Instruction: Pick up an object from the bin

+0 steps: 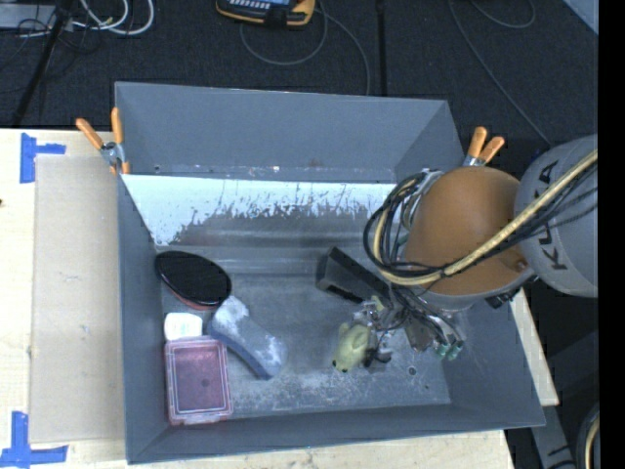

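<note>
My gripper [379,338] low over floor of grey bin [293,154], near right wall. Open or closed: cannot tell. Small yellow-green lump [350,346] lies hard against gripper on side toward left wall, long axis running near wall to far wall. Black block [344,276] just beyond, toward far wall. Well apart, by left wall: black oval [192,278], white block [183,325], pink box [200,379], blue-grey piece [246,340].

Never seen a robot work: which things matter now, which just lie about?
In play: gripper; small yellow-green lump beside it; grey metal bin.
Lying about: black oval disc; small white block; pink see-through box; blue-grey wedge; black angled piece.
</note>
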Robot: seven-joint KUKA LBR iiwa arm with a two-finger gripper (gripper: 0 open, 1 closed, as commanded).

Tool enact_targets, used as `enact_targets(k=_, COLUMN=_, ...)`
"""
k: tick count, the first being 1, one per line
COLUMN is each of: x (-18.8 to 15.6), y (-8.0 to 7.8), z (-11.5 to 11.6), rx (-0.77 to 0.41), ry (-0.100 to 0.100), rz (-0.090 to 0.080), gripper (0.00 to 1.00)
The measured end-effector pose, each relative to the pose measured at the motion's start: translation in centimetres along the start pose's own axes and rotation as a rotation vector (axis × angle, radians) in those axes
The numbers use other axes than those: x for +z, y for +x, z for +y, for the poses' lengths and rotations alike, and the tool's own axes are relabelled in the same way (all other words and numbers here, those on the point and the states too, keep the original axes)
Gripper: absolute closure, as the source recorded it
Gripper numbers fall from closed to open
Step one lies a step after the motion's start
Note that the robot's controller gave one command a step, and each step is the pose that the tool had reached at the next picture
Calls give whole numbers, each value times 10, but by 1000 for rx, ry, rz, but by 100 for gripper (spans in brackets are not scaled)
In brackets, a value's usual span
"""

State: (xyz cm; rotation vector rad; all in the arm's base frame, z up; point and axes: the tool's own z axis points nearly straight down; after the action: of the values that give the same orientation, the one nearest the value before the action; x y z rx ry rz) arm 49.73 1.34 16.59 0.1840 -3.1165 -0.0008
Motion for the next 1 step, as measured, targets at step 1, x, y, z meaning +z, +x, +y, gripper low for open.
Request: enact_targets(k=1, x=0, y=0, z=0, rx=0, ry=0, rz=0, gripper=100)
